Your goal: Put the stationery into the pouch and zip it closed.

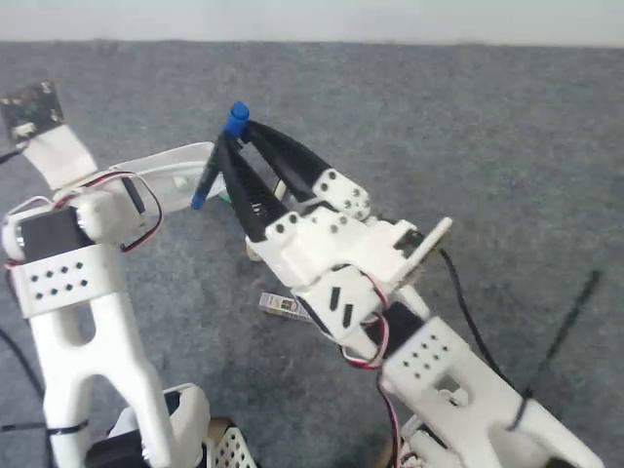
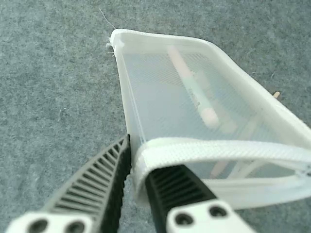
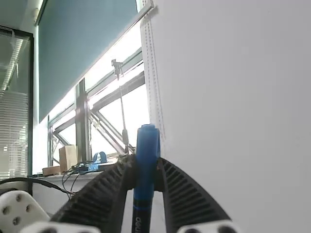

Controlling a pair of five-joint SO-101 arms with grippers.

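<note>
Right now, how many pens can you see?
2 for certain: a blue pen in the right gripper, a pale pen inside the pouch. More may lie blurred there.

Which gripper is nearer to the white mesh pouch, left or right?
Left. The left gripper has its jaws shut on the zip edge of the white mesh pouch. The right gripper is close by but apart from it, gripping a blue pen.

pouch corner cut by edge | stationery inside blurred | pen lower end cut off
</note>
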